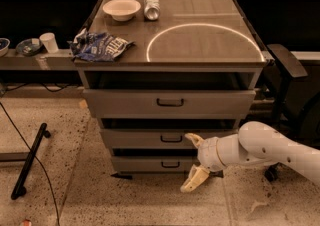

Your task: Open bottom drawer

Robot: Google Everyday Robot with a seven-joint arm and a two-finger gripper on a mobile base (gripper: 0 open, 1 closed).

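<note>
The bottom drawer (145,164) is the shortest, narrowest grey front at the foot of the cabinet, with a small dark loop handle (170,164). It looks closed or nearly so. My gripper (194,162) comes in from the right on a white arm (265,150). Its fingers are spread open, one cream fingertip (192,138) up by the middle drawer and the other (194,181) down near the floor. The gripper sits just right of the bottom handle, holding nothing. The right part of the bottom drawer front is hidden behind it.
Above are the middle drawer (135,138) and the top drawer (125,102), the top one pulled out slightly. On the cabinet top lie a white bowl (121,8), a can (151,7) and a blue chip bag (100,46). A black bar (30,160) lies on the floor at left. A chair (285,70) stands at right.
</note>
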